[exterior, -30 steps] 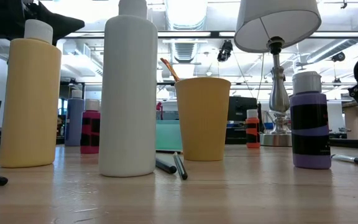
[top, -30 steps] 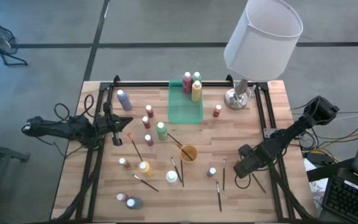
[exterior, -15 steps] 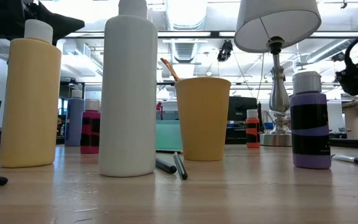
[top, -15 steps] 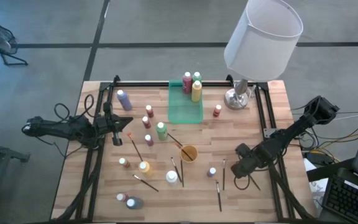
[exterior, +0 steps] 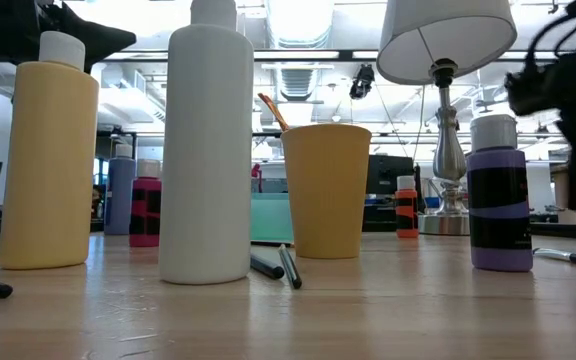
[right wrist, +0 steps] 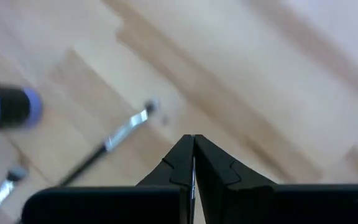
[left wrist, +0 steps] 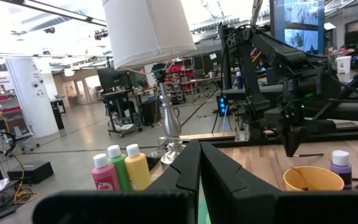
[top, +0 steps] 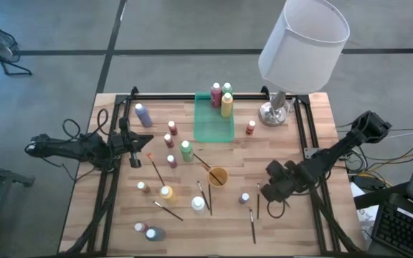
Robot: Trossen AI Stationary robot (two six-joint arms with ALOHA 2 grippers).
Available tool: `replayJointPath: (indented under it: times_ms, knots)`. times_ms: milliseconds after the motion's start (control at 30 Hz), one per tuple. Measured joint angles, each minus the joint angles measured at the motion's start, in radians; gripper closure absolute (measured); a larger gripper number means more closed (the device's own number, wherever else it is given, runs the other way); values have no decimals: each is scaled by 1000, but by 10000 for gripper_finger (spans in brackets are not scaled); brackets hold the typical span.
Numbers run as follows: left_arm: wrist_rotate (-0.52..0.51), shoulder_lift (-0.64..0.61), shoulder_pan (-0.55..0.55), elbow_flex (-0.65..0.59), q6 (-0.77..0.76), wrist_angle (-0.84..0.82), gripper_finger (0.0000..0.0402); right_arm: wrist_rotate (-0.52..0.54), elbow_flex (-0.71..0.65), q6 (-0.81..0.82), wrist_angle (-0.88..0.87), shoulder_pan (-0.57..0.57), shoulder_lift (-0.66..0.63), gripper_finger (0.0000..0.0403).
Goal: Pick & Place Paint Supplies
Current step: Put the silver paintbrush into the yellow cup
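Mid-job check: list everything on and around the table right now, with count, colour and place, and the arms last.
Bottles in tray: three, red, green, yellow; far end of the green tray.
Loose paint bottles: about eleven, mixed colours, scattered over the table, among them a purple bottle near the right gripper.
Cup: one, orange-yellow, table centre, a brush standing in it.
Paintbrushes: several, dark-handled, lying flat, for example one at the near edge.
Lamp: one, white shade, silver base at the far right of the table.
Left gripper: shut, empty, at the table's left side.
Right gripper: shut, holding a paintbrush, low over the brushes beside the purple bottle.
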Motion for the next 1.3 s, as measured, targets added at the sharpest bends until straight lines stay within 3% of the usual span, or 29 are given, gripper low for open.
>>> replayJointPath:
  times_ms: [500,767,967,1133,1300]
  knots:
    - [0,0,0,0,0,0,385,137,212,-477,2,-218,0,395]
    - [0,0,0,0,0,0,385,293,418,-727,27,-247,2,395]
    - [0,0,0,0,0,-1,385,304,490,-967,257,-247,2,395]
    - [0,0,0,0,0,-1,385,230,481,-1151,509,-247,2,395]
    - [0,0,0,0,0,-1,385,189,467,-1238,628,-247,3,395]
